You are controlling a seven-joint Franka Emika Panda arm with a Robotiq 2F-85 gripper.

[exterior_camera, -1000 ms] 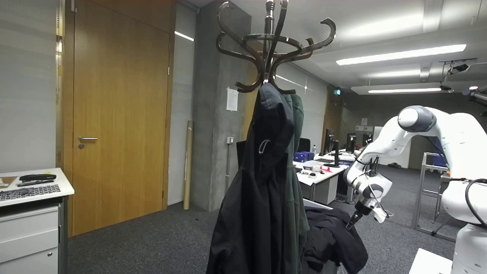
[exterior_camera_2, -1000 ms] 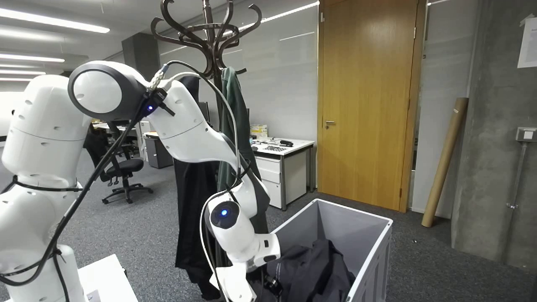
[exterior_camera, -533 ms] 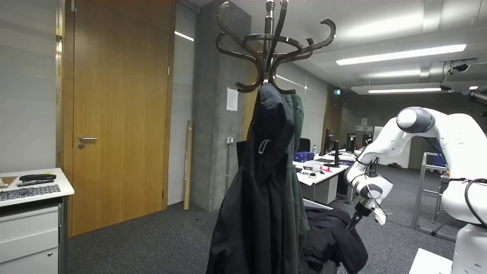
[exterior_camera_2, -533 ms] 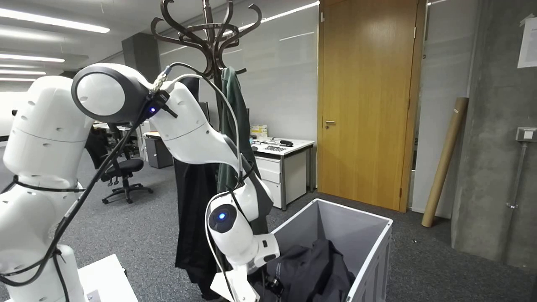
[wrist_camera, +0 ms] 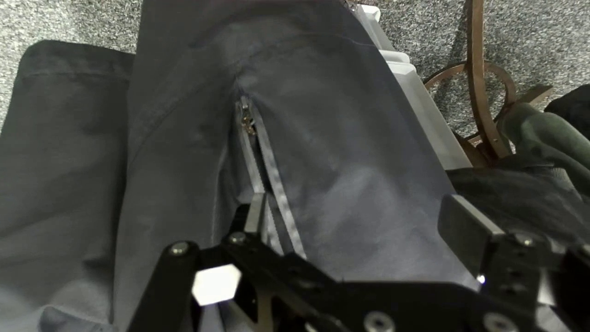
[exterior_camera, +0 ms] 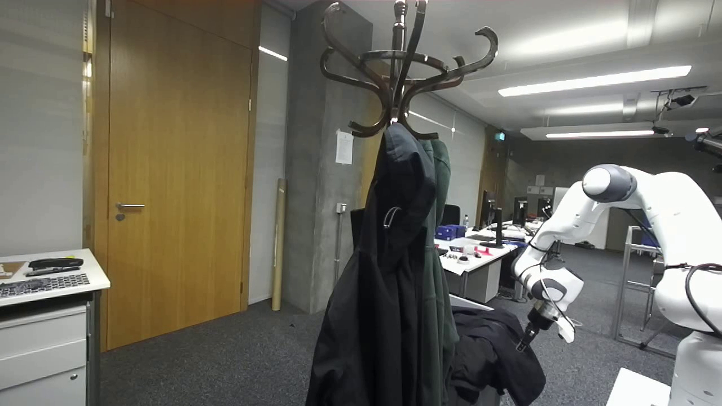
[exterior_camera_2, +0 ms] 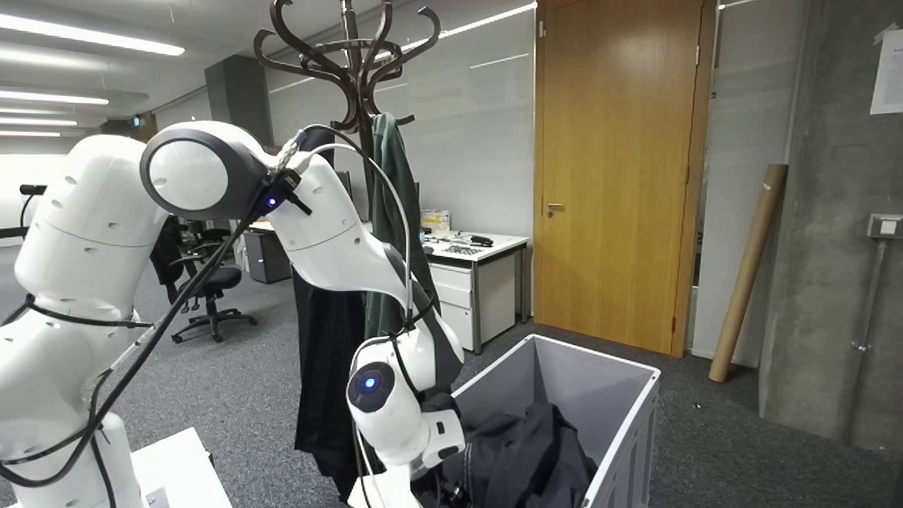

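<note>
Dark garment [wrist_camera: 359, 138] draped in and over a grey crate [exterior_camera_2: 589, 391].
Over the garment, the hand [wrist_camera: 362, 216] is parted wide; a pale-edged zip [wrist_camera: 278, 186] is seen beside one finger [wrist_camera: 256, 214], and whether contact is made cannot be told.

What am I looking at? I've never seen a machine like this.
That's a white, jointed robot arm ending in a black, two-fingered tool. Two pictures come from cameras standing apart from it; the close-up is from a camera on its wrist. A dark cloth garment with a zip lies in and over a grey, box-shaped plastic crate, near a dark brown coat stand with curved hooks. The tool's jaws stand wide apart over the garment, so nothing appears held; whether they touch it, I can't tell.
</note>
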